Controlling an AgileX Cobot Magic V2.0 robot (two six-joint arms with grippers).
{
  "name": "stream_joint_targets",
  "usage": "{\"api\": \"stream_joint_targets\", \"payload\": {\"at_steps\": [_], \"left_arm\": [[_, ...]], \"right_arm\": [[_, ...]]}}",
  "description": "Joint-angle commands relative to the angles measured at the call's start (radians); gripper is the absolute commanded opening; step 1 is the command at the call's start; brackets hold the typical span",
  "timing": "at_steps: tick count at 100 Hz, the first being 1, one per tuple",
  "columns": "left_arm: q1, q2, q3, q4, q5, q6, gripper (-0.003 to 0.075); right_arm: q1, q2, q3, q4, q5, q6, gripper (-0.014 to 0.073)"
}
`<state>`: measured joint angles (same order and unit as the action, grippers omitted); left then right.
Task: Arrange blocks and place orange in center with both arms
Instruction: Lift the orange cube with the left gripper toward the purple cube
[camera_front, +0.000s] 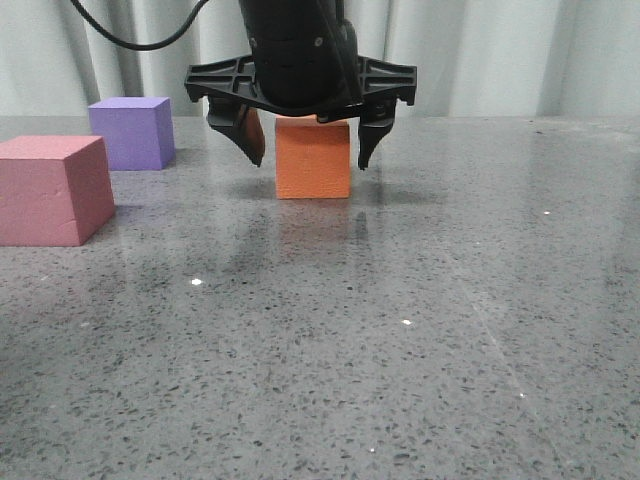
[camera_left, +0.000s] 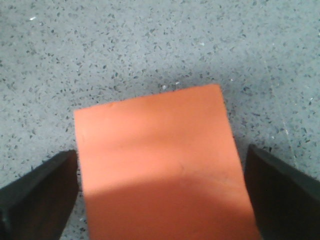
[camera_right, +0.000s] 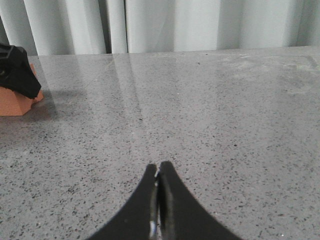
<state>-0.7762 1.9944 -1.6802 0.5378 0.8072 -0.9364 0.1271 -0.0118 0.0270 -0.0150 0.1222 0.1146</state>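
- Orange cube (camera_front: 313, 160) on the table (camera_front: 400, 330), right of the purple cube (camera_front: 131, 132) and pink-red cube (camera_front: 52, 189).
- Left gripper (camera_front: 306, 142) straddles the orange cube, fingers apart, apparently not touching.
- Right gripper (camera_right: 158, 172) well away from the orange cube, fingers together.

The left tool (camera_front: 304, 148) hangs with fingers spread wide, while the right tool (camera_right: 158, 172) is pressed closed.

Black left gripper (camera_front: 304, 150), 2 tapered fingers (camera_front: 244, 135), cable (camera_front: 130, 35).
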Motion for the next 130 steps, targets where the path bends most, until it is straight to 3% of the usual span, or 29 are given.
{"api": "stream_joint_targets", "payload": {"at_steps": [1,19,31,79,98,130], "left_arm": [[-0.005,-0.056,-0.034,0.021,-0.023,-0.010,0.0540],[-0.005,-0.056,-0.034,0.029,-0.023,-0.010,0.0237],[-0.005,-0.071,-0.036,0.029,-0.023,0.028,0.0116],[0.017,-0.306,0.046,0.127,-0.008,0.099,0.0111],[0.105,-0.418,0.207,0.129,-0.025,0.094,0.0111],[0.275,-0.527,0.403,0.091,-0.164,0.092,0.0111]], "right_arm": [[-0.005,-0.019,-0.013,0.006,-0.089,-0.007,-0.0067],[-0.005,-0.019,-0.013,0.006,-0.089,-0.007,-0.0067],[-0.005,-0.019,-0.013,0.006,-0.089,-0.007,-0.0067],[-0.005,-0.019,-0.013,0.006,-0.089,-0.007,-0.0067],[-0.005,-0.019,-0.013,0.006,-0.089,-0.007,-0.0067],[-0.005,-0.019,-0.013,0.006,-0.089,-0.007,-0.0067]]}}
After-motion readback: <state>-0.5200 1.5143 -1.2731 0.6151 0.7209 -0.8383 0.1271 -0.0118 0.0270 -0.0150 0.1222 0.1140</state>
